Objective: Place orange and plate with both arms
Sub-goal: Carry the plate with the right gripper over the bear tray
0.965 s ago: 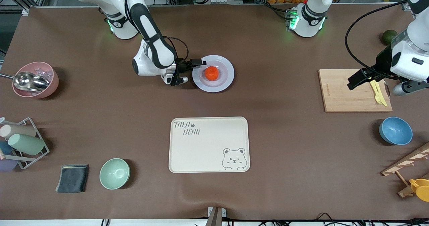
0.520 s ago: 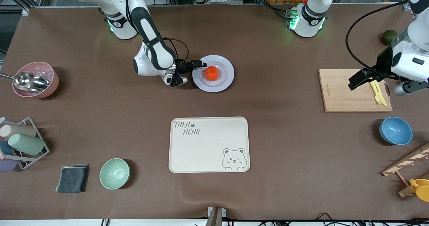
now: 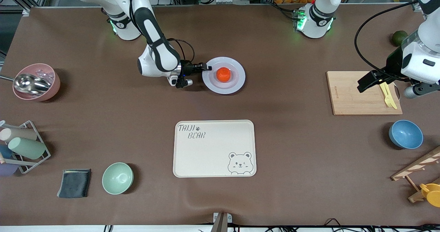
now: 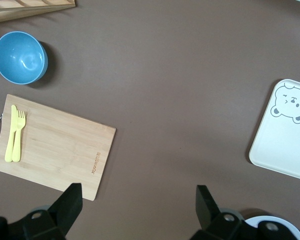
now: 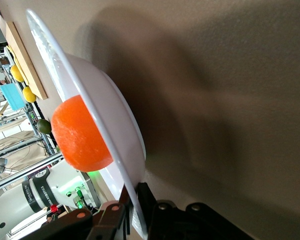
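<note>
One step looks done — the orange [image 3: 223,74] sits in the middle of the plate [image 3: 235,84], which you can confirm in the right wrist view, where the fruit [image 5: 82,135] rests in the plate's well [image 5: 117,135]. What seems left is carrying the plate to the cream bear tray [image 3: 215,148], which lies nearer the front camera and well apart from it; that tray has nothing on it yet.

Your right gripper [image 3: 206,67] is pinched on the plate's rim at the side toward the right arm's end of the table, its fingers [image 5: 140,202] closed over the thin edge. The plate still rests on the cloth. The forearm lies low and level.

Your left gripper [image 3: 373,80] hangs over the wooden cutting board [image 3: 357,98] with its jaws wide and empty — that arm waits. A yellow fork and knife [image 3: 387,95] lie on the board.
</note>
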`<state>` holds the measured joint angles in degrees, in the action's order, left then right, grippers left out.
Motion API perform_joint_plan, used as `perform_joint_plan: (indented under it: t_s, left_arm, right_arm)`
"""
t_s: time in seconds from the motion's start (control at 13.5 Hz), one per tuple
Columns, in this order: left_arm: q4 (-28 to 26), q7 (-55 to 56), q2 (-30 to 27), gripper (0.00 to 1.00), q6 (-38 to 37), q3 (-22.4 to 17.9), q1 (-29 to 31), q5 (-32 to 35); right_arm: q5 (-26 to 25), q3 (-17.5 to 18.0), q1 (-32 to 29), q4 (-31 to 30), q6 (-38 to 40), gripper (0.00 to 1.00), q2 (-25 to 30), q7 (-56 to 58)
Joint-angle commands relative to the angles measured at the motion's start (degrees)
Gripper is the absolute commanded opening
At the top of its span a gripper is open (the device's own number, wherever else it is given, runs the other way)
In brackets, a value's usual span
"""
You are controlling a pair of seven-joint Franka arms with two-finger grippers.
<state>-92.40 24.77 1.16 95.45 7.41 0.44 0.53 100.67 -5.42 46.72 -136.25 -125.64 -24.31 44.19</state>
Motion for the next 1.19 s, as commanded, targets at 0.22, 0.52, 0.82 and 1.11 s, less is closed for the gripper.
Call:
perform_joint_plan:
  t_s: [0.22,0.52,0.82,1.11]
  left_arm:
    - [0.8,-0.2,0.0,1.0,-0.2,0.4,0.5,1.2]
    - [2.1,-0.2,0.3,1.0,-0.2,0.4,0.4,1.2]
    - [2.1,-0.2,0.3,1.0,-0.3,0.4,0.2,1.3]
    - [2.1,-1.7,0.3,1.0,-0.3,0.4,0.1,1.3]
  right_arm:
    - [2.2,-0.4,0.4,-0.7,0.0,0.0,1.6,0.5]
    - [2.2,-0.5,-1.3,-0.7,0.3,0.0,4.2,-0.1]
    - [2.2,-0.6,-3.2,0.0,2.1,0.0,6.2,-5.1]
    - [2.2,-0.7,-4.8,4.0,2.0,0.0,6.2,-10.5]
